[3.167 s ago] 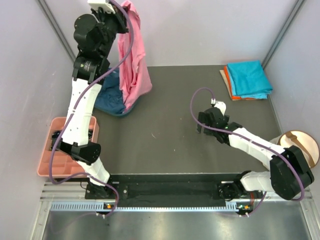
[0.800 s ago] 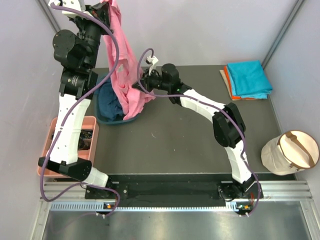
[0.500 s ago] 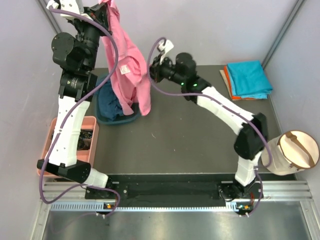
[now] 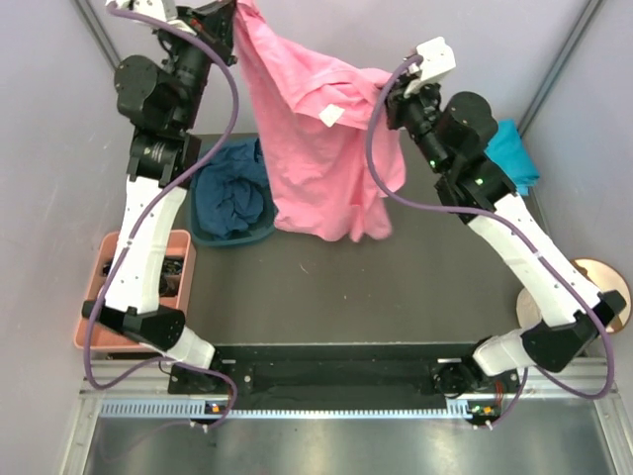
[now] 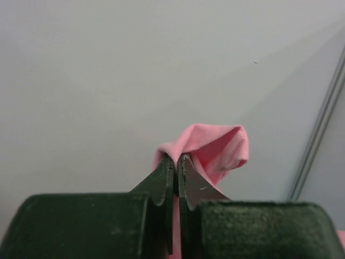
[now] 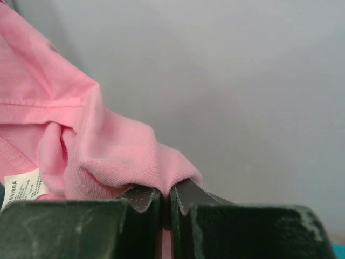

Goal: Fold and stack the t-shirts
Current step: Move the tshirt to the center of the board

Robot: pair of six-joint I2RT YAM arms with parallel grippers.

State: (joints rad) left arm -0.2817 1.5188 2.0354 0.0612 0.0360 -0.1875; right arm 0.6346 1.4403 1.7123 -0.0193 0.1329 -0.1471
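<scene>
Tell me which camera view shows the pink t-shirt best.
Top external: the pink t-shirt hangs spread between the left gripper and right gripper, white label showing. The left wrist view shows only a small pinched fold in its shut jaws, the right wrist view a broader stretch with the label.

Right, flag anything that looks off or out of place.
Nothing is spilled or damaged. The pink t-shirt hangs unevenly in the air between the left gripper and the right gripper, both shut on it, with its white label showing. The navy shirt lies crumpled and unfolded in the teal basin.
</scene>
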